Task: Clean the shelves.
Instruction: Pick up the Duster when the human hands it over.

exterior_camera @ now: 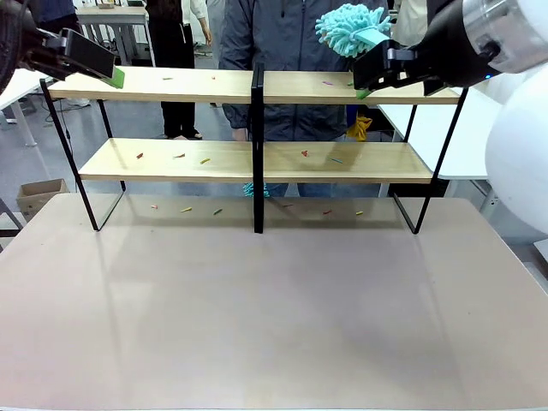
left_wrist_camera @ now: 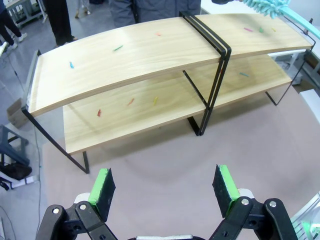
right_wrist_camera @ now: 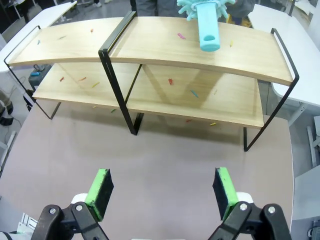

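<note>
At top-board ends of the shelves [exterior_camera: 214,86], left gripper [left_wrist_camera: 164,185] released, right gripper [right_wrist_camera: 162,189] released, broad tabletop [exterior_camera: 274,325] below.

Even indoor brightness, soft shadows under the shelves [exterior_camera: 171,160], strong wrist-view barrel distortion

1. The shelves [exterior_camera: 377,163] have boards of light wood, matt, with a fine grain. Their frame is thin black metal, smooth and not shiny.
2. The tabletop [exterior_camera: 274,317] is beige and smooth, with a weak sheen that mirrors the frame faintly.
3. The duster [right_wrist_camera: 208,27] has a smooth turquoise plastic handle and a fluffy cloth head.
4. The pads [left_wrist_camera: 102,184] of the left gripper [left_wrist_camera: 164,187] are green and matt, perhaps rubber; the view is too coarse to be sure.
</note>
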